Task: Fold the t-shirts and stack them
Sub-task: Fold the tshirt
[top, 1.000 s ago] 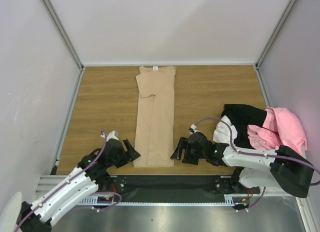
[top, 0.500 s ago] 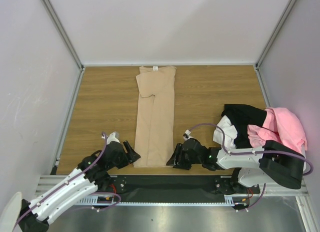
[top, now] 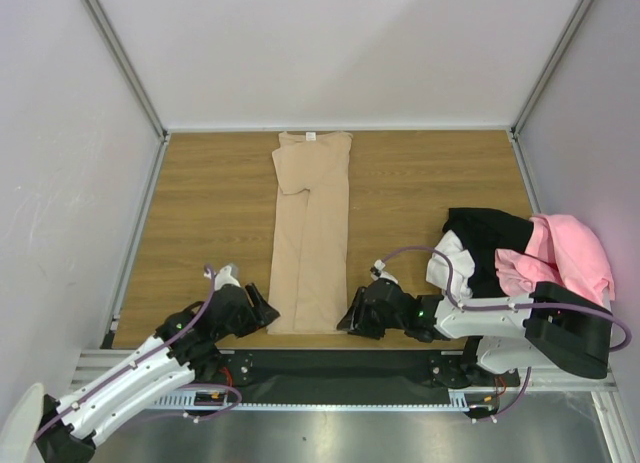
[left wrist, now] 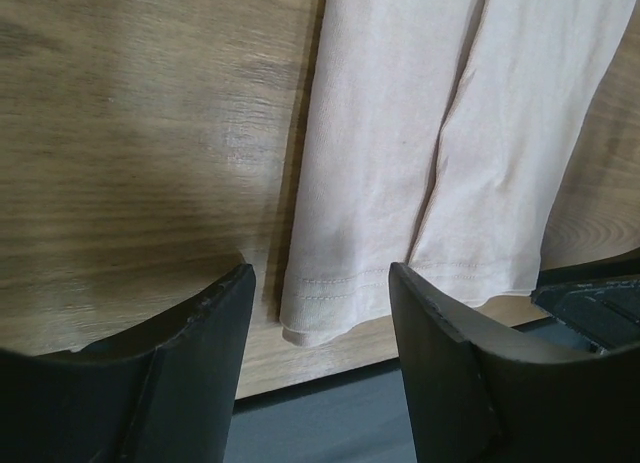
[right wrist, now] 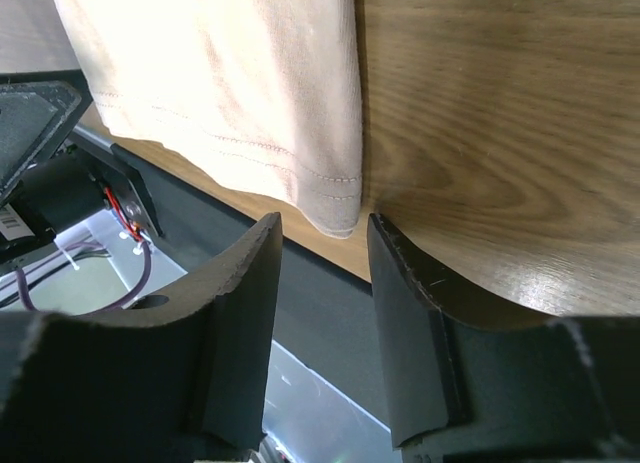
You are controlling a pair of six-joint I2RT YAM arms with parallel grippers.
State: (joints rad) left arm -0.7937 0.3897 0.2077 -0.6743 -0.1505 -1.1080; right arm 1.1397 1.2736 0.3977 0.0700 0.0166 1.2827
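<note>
Wooden table (top: 200, 213): lies under both pairs of jaws and runs far ahead of them to the back wall. Tan shirt (top: 312, 233): folded into a long, narrow strip lying flat on the table. Its near hem spans the gap between the two grippers and its length runs straight away from the jaws, so the collar end is the part farthest from them. Black shirt (top: 495, 238), pink shirt (top: 565, 248) and white shirt (top: 445, 263): heaped loosely together, ahead of the right jaws and out to their right, well apart from the left jaws. Left gripper (top: 262, 308): low over the table at the near edge, jaws spread. In the left wrist view the two dark fingers stand on either side of the near-left hem corner (left wrist: 320, 318), with bare wood visible only between the cloth and the left finger. Right gripper (top: 350, 311): also low at the near edge, jaws apart but by a narrower gap. In the right wrist view the near-right hem corner (right wrist: 335, 208) sits just ahead of that gap, close to both fingers, and neither finger is seen pressing on it. The stitched hem line is visible in both wrist views.
</note>
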